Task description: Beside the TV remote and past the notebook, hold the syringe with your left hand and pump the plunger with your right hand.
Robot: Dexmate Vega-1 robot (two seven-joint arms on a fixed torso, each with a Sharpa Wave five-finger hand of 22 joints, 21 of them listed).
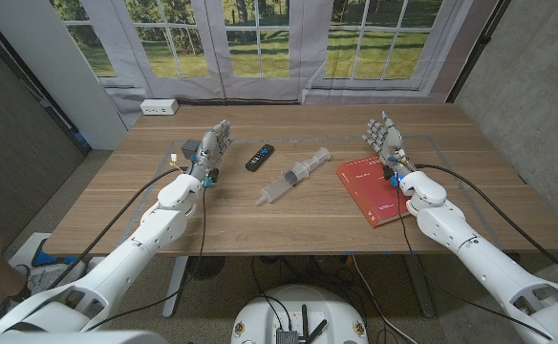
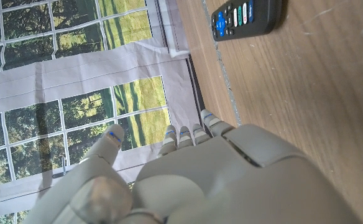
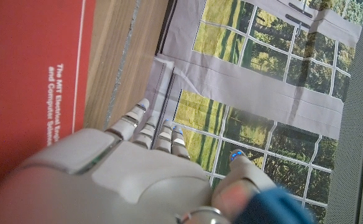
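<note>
A clear syringe lies slantwise on the wooden table near its middle, its plunger end pointing toward the far right. A black TV remote lies just to its left, and it also appears in the left wrist view as the remote. A red notebook lies to the right of the syringe; its cover fills part of the right wrist view. My left hand is held level, fingers apart, left of the remote, holding nothing. My right hand is held level with spread fingers at the notebook's far edge, holding nothing.
A white power strip sits at the table's far left edge. Windows with grey curtains stand behind the table. Black cables run along both arms. A small blue-and-white object sits close to my left hand.
</note>
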